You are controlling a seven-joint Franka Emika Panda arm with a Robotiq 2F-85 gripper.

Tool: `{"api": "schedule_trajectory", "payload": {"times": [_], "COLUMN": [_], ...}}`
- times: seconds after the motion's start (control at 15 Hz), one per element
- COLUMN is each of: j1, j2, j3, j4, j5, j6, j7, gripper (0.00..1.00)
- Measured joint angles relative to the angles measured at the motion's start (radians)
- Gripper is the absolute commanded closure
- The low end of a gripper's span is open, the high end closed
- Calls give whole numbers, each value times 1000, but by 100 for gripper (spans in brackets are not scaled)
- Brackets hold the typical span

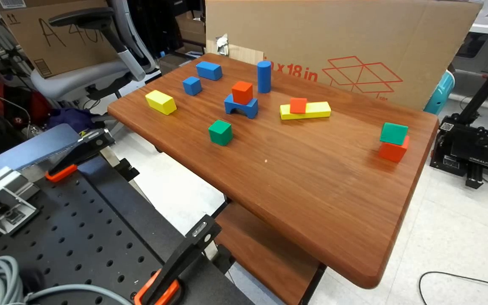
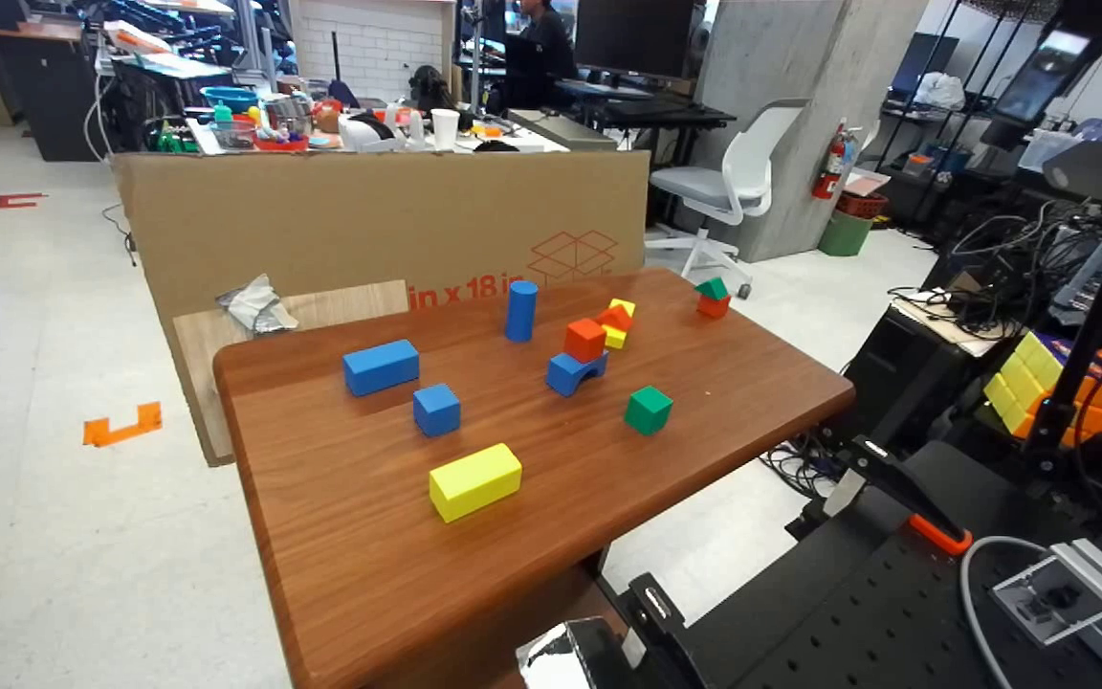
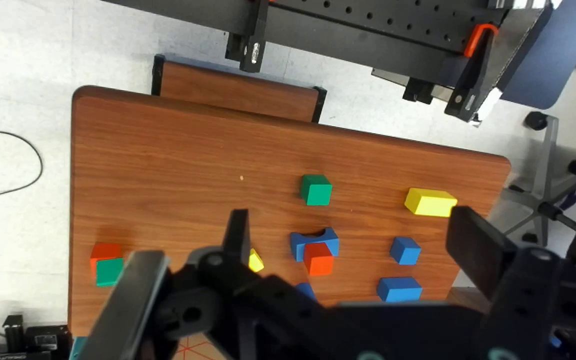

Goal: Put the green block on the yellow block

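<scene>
The green block (image 1: 220, 132) is a deep-green cube standing alone on the brown table; it also shows in an exterior view (image 2: 649, 411) and in the wrist view (image 3: 317, 190). The yellow block (image 1: 161, 102) is a chunky bright-yellow block near the table's end, apart from the green block; it also shows in an exterior view (image 2: 475, 481) and in the wrist view (image 3: 431, 202). My gripper (image 3: 352, 212) is wide open and empty, high above the table in the wrist view. It is out of view in one of the exterior views.
A blue arch (image 1: 241, 106) carries a red cube (image 1: 242, 92). A blue cylinder (image 1: 264, 76), blue cube (image 1: 192, 85) and blue block (image 1: 209, 70) stand near. A long yellow bar (image 1: 318, 110) has a red piece by it. A green piece (image 1: 394, 133) sits on a red block (image 1: 394, 149).
</scene>
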Motion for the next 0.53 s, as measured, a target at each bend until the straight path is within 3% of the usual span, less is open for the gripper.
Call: {"api": "schedule_trajectory", "payload": {"times": [0.53], "j1": [25], "j2": [230], "j3": [189], "j4": [-10], "j5": [0], "j6": [266], "j7": [179], "gripper": [0]}}
